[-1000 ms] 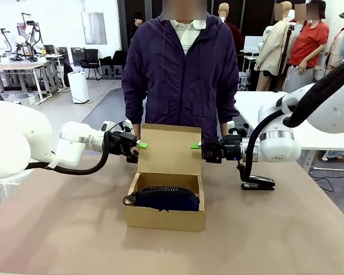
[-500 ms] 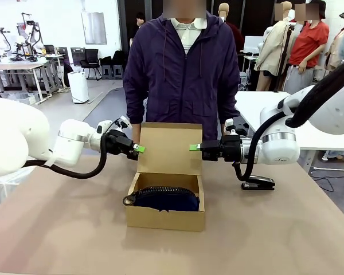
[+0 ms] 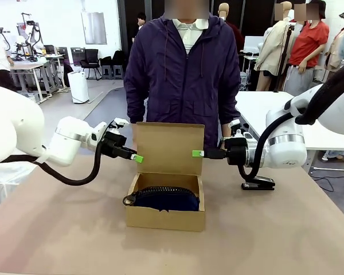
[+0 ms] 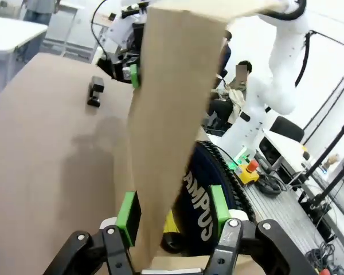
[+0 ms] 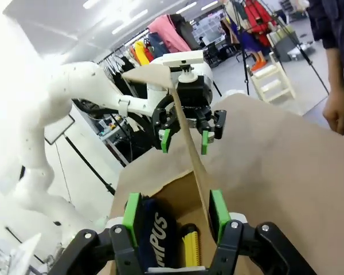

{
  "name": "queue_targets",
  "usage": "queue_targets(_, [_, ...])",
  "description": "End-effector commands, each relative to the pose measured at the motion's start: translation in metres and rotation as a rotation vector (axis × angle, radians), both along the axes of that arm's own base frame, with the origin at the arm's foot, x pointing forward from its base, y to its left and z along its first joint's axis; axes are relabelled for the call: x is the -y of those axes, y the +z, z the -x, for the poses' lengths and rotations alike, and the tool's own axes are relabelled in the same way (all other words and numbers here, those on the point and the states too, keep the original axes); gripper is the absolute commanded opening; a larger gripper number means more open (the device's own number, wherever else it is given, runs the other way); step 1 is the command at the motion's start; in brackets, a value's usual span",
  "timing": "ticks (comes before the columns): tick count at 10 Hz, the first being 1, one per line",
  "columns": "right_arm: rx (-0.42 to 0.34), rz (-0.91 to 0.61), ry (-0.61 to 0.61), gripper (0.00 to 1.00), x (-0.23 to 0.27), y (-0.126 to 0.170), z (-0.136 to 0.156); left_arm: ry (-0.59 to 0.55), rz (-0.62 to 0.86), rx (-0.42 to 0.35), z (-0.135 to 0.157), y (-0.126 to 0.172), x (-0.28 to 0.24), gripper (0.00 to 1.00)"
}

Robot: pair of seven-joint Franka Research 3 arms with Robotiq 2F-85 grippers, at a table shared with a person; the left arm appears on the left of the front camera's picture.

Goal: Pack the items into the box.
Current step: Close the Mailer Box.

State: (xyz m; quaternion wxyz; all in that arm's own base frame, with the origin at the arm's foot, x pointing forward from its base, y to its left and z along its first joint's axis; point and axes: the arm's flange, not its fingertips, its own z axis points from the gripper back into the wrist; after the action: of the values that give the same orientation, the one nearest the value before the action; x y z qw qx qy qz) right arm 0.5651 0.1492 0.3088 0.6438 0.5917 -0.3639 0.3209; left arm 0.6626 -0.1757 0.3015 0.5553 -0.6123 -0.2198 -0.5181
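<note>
Box [image 3: 165,213] sits mid-tabletop, toward the near edge, with its lid [image 3: 167,148] standing upright at the back. Both items look packed already: the pouch [image 3: 165,199] fills the bottom, and the right wrist view shows the yellow knife [image 5: 188,249] tucked beside it, so my guess is closing the lid is what's left. That'd explain the arms. The left gripper [image 3: 136,157] straddles the lid's left edge and the right gripper [image 3: 198,153] the right edge, one on each side so the flap can be tipped evenly. Both sets of jaws are partly open with the cardboard between the pads; I can't tell if they're actually pinching it. A stapler [image 3: 258,183] sits near the right edge, left out. Compared with a second ago, both grippers have turned at the lid's sides, but the lid hasn't tipped yet.
</note>
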Motion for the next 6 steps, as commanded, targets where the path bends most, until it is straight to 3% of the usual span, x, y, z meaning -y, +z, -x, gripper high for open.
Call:
queue_targets(1, [0.082, 0.004, -0.015, 0.63, 0.0, -0.007, 0.017, -0.038, 0.074, 0.061, 0.027, 0.004, -0.011, 0.65])
queue_targets(4, [0.21, -0.009, -0.007, 0.63, 0.0, -0.016, 0.036, -0.092, 0.183, 0.185, 0.053, 0.011, -0.018, 0.65])
queue_targets(6, [0.242, -0.019, 0.009, 0.63, 0.002, -0.02, 0.05, -0.087, 0.216, 0.23, 0.065, 0.009, -0.02, 0.65])
